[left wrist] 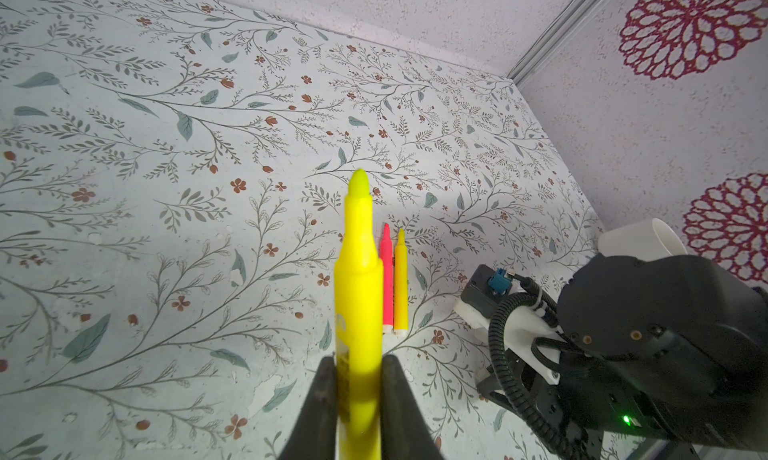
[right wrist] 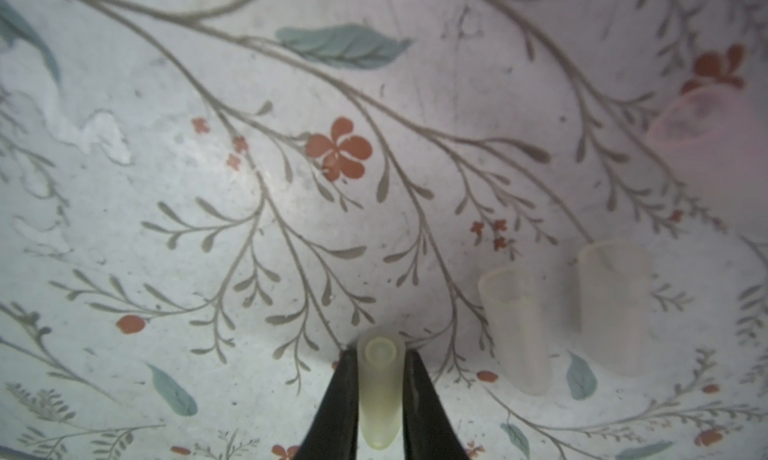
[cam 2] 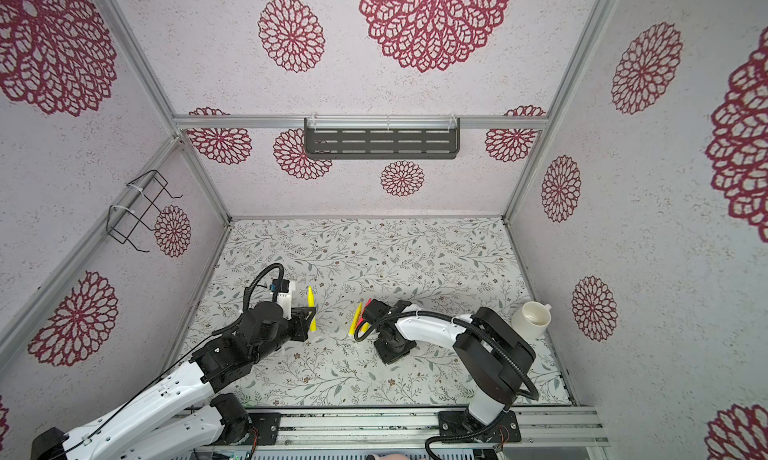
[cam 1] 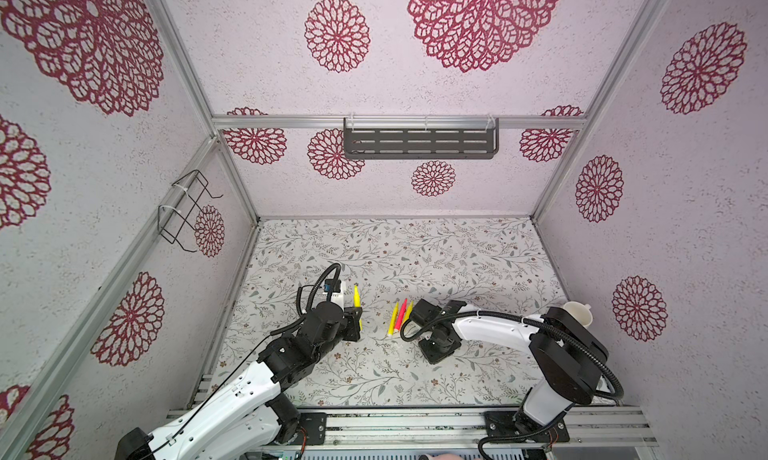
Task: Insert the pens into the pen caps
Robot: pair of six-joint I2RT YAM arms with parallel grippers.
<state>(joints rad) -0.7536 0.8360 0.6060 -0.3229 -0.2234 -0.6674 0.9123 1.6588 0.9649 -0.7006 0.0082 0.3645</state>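
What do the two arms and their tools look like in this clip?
Both arms share a build: white shell links, as on the left arm and right arm, joined by rounded black joints. A black ribbed cable loops along each. The left tool and right tool have slim, tapered black fingers.

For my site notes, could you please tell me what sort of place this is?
Probably a robot test booth: papered walls on an aluminium frame box in a floral table, with two arms bolted to a rail.
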